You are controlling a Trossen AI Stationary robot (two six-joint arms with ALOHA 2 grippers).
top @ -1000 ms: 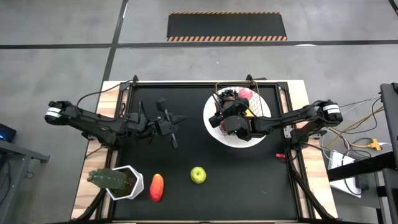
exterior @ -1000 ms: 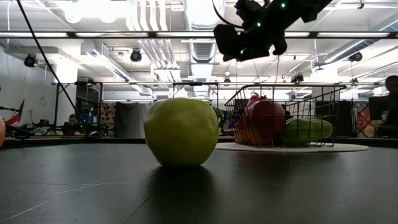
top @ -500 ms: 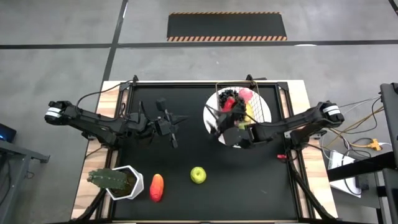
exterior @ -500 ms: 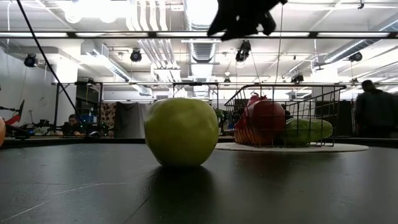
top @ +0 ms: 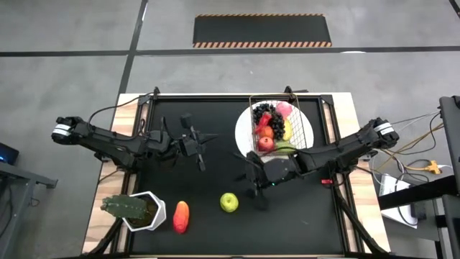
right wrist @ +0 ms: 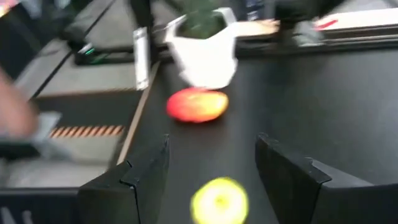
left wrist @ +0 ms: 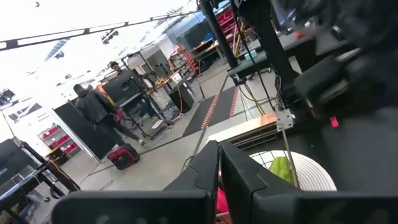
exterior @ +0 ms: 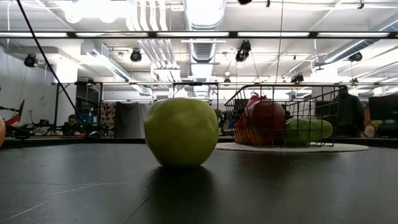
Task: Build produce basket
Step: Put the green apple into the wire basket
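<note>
Having swung off the wire-mesh basket (top: 272,128) toward the smooth round green apple (top: 228,202), right gripper (top: 253,193) hovering above the black bench (top: 215,165), fingers apart, empty. Left gripper (top: 201,157) resting mid-bench, fingers together. Glossy peach-red fruit (right wrist: 197,104) and white pot (right wrist: 204,53) showing in the right wrist view.

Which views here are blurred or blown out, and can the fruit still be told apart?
Right wrist view: motion blur smears the green apple, the red-and-yellow fruit and the white pot, yet each stays recognizable. Left wrist view: background washed out bright, the other arm smeared. Low view: ceiling lights glare, the green apple sharp, the basket softer. High view: evenly lit, sharp.
</note>
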